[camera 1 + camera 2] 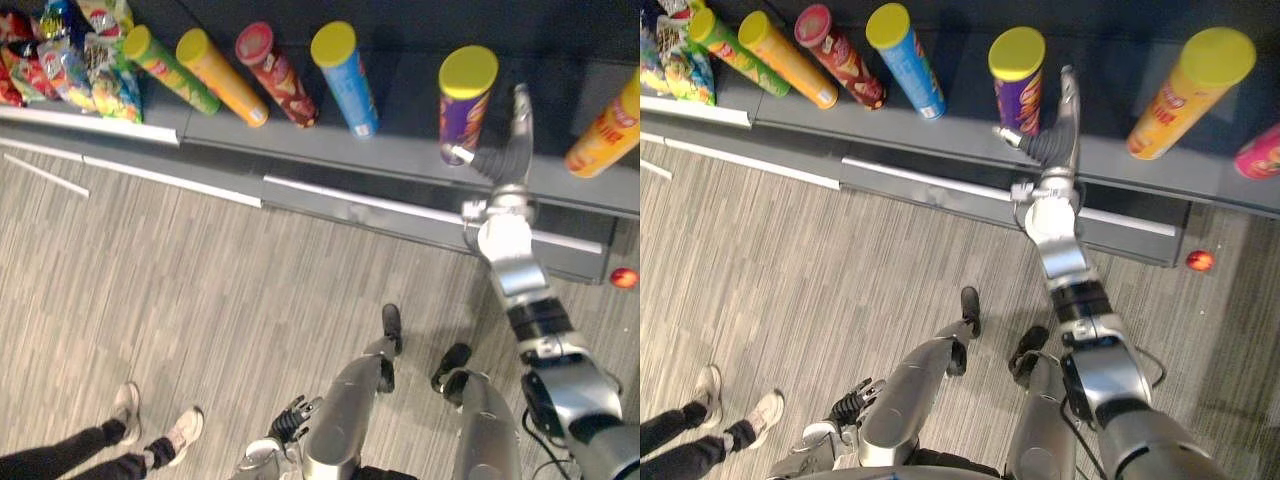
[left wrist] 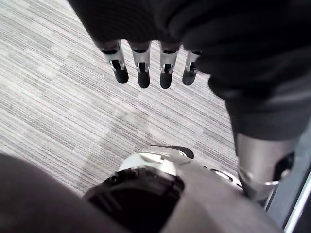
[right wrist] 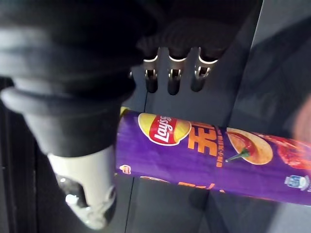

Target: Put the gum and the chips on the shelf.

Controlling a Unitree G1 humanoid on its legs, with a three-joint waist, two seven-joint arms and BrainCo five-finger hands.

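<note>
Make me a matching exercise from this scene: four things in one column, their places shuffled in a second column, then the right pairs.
Things
1. purple chips can
2. blue chips can
3. left hand
4. small red round thing

Places
A. hanging low over the floor, fingers relaxed
B. lying on the floor by the shelf's base
C. on the shelf, beside the open right hand
D. on the shelf, between the red can and the purple one

Pairs: 1-C, 2-D, 3-A, 4-B

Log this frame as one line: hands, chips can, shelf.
right hand: open, beside purple chips can | purple chips can: upright on shelf | left hand: open, empty, low over floor
</note>
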